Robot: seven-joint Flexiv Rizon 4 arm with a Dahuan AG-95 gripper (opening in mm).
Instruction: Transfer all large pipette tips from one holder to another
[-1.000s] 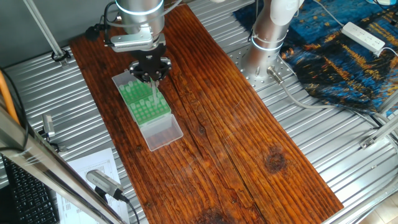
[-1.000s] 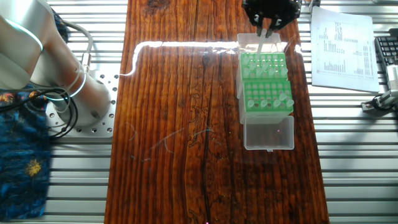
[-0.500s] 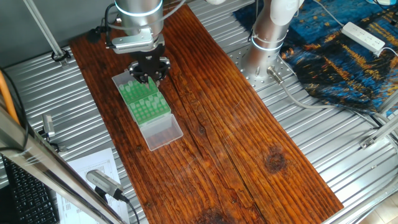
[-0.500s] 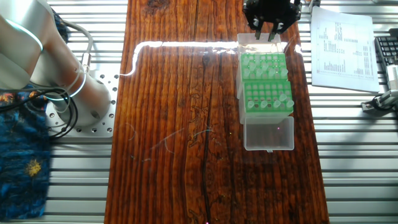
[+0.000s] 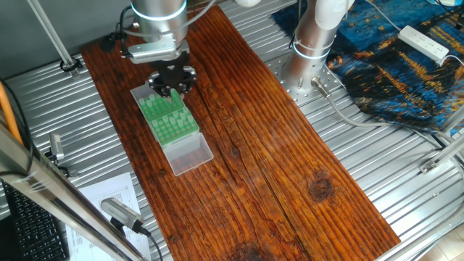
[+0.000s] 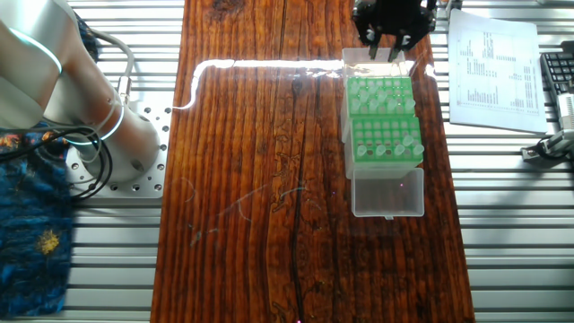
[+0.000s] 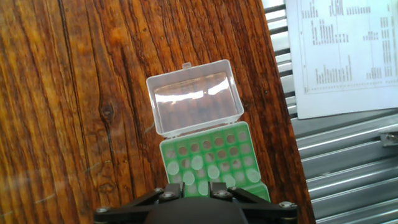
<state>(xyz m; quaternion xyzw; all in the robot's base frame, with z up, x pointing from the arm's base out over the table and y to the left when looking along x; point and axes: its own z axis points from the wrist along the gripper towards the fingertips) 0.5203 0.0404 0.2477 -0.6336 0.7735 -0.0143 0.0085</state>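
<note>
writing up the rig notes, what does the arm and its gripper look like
The arm is a thick round column, light grey to white, with a glowing ring around it near its metal base plate, where thin cables trail off. Its wrist section is silvery metal. The gripper is black and angular, and its two slim fingers look dark down to the tips.

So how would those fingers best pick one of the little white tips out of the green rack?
Probably by its wide round top, from straight above. The pipette tips stand upright in the green rack with only their tops exposed; the narrow ends sit inside the holes. The gripper hangs above the rack's end.
</note>
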